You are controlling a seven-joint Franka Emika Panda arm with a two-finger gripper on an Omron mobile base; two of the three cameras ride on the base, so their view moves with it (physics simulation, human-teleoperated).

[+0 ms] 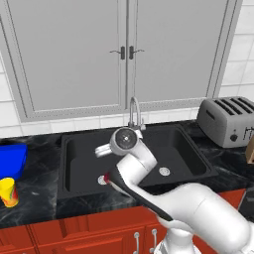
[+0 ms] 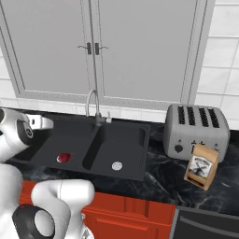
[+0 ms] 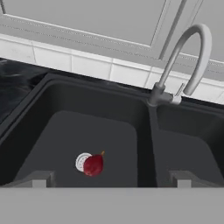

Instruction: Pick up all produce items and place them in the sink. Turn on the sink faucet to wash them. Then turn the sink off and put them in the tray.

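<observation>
A small dark-red fruit (image 3: pixel 93 165) lies in the left basin of the black double sink (image 3: pixel 52 131), touching the round silver drain (image 3: pixel 81 161). The same fruit (image 2: pixel 64 158) appears in the right base view, and in the left base view the fruit (image 1: pixel 105 178) is partly hidden by my arm. My gripper (image 3: pixel 109 181) hangs above the left basin, open, with nothing between its fingertips (image 3: pixel 38 179). The grey gooseneck faucet (image 3: pixel 192 57) stands behind the divider, and no water shows. The blue tray (image 1: pixel 11 158) sits on the counter at far left.
A yellow cup with an orange band (image 1: pixel 8 192) stands in front of the tray. A silver toaster (image 2: pixel 198 128) and a brown bag (image 2: pixel 202 165) occupy the counter right of the sink (image 2: pixel 126 140). Grey cabinet doors (image 1: pixel 124 49) hang above.
</observation>
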